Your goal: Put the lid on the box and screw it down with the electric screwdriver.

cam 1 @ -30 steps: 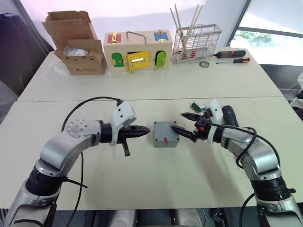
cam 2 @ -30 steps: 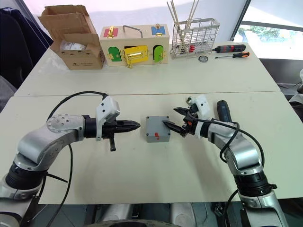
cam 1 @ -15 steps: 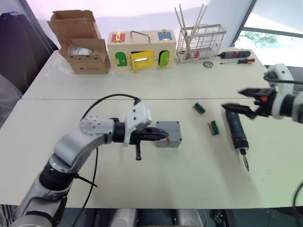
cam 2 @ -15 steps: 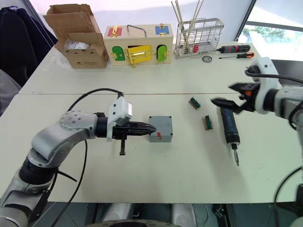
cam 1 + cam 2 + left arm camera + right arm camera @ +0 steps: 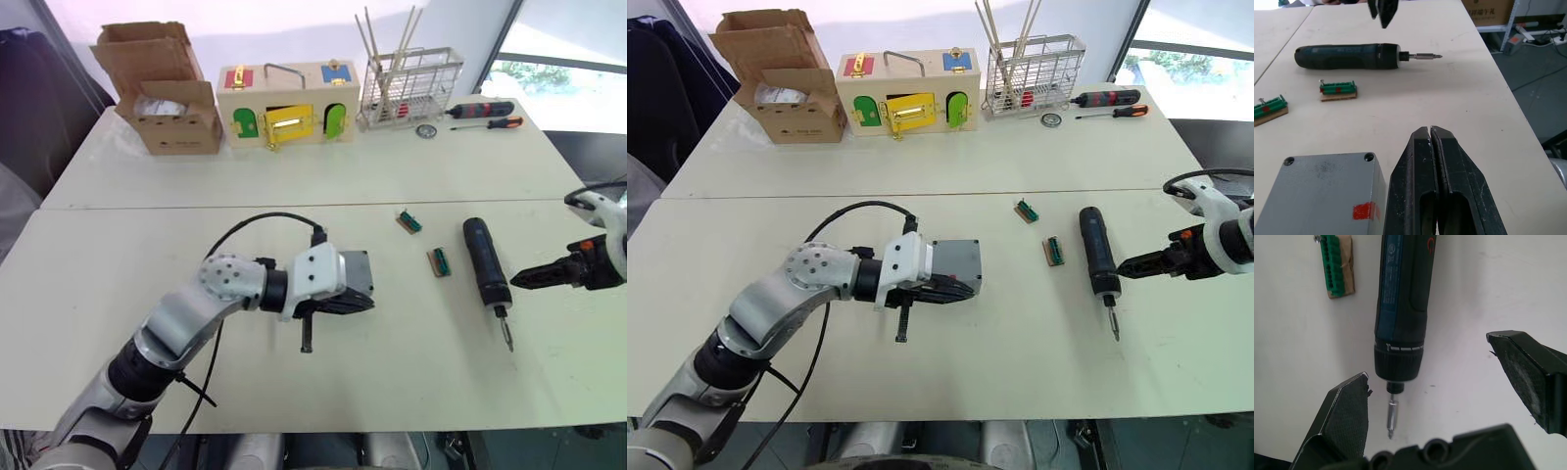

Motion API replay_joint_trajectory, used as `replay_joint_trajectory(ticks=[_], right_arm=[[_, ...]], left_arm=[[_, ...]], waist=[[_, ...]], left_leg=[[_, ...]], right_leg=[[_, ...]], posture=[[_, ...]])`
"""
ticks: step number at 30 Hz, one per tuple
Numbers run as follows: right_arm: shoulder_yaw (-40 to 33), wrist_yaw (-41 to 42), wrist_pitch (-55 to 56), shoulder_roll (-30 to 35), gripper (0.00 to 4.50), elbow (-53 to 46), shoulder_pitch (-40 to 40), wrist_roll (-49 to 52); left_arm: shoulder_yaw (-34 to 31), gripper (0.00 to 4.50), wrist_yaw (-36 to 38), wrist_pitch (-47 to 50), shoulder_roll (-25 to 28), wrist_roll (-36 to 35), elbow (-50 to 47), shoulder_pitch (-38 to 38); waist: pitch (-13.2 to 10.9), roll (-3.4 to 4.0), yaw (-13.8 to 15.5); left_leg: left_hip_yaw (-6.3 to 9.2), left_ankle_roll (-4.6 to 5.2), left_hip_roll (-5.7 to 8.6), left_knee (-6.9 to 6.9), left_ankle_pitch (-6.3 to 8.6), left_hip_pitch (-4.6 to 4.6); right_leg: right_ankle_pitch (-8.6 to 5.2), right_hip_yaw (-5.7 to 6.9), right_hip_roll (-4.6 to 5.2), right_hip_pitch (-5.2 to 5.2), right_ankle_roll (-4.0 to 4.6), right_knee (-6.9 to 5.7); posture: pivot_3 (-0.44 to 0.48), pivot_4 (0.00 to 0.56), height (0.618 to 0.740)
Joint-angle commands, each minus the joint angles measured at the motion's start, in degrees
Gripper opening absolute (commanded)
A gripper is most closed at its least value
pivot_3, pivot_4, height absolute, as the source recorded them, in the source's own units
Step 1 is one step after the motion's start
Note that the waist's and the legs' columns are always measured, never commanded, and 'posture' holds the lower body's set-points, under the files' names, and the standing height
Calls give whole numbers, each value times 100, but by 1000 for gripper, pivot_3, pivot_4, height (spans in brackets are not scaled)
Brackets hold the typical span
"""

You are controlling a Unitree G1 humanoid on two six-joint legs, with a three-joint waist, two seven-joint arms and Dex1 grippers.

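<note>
Screwdriver (image 5: 1095,250) looks rigid, weighty and round, so the wide-open right gripper (image 5: 1449,396) should clamp its thick barrel, while the left gripper (image 5: 1431,142) stays pinched shut beside the box (image 5: 1322,191).

— What sort of room is it?
— Bright. A pale cream worktop (image 5: 294,176) made of two tables pushed together, with a white wall (image 5: 284,24) behind.
— Any windows?
— One window (image 5: 563,73) at the far right corner, with daylight and greenery outside.
</note>
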State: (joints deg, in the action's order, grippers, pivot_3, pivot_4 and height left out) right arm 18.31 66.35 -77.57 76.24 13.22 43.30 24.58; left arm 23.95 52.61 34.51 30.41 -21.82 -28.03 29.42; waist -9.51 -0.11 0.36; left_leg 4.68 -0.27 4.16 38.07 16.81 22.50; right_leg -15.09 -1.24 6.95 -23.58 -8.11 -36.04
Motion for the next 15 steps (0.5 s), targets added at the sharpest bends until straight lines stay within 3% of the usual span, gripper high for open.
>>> replay_joint_trajectory(ticks=[1, 13, 15], right_arm=[[399, 148, -226, -252, 4482, 564, 582, -298], [1538, 272, -3, -1273, 4482, 1608, 1287, -1061], [1798, 421, 205, -1365, 3970, 1740, 1325, -1265]], left_arm=[[38, 0, -81, -56, -44, 81, -299, -34], [-28, 0, -305, 238, -94, 52, -499, -149], [-5, 0, -345, 278, -99, 60, -527, -165]], waist=[[0, 0, 10], [-1, -1, 22], [-1, -4, 19]], left_leg=[[0, 0, 0, 0, 0, 0], [4, -31, 3, 2, -18, 2], [3, -32, 3, 2, -18, 2]], right_leg=[[0, 0, 0, 0, 0, 0], [1, 2, 0, 0, -1, -3], [0, 2, 0, -1, -1, -4]], posture=[[0, 150, 730], [0, 150, 730], [0, 150, 730]])
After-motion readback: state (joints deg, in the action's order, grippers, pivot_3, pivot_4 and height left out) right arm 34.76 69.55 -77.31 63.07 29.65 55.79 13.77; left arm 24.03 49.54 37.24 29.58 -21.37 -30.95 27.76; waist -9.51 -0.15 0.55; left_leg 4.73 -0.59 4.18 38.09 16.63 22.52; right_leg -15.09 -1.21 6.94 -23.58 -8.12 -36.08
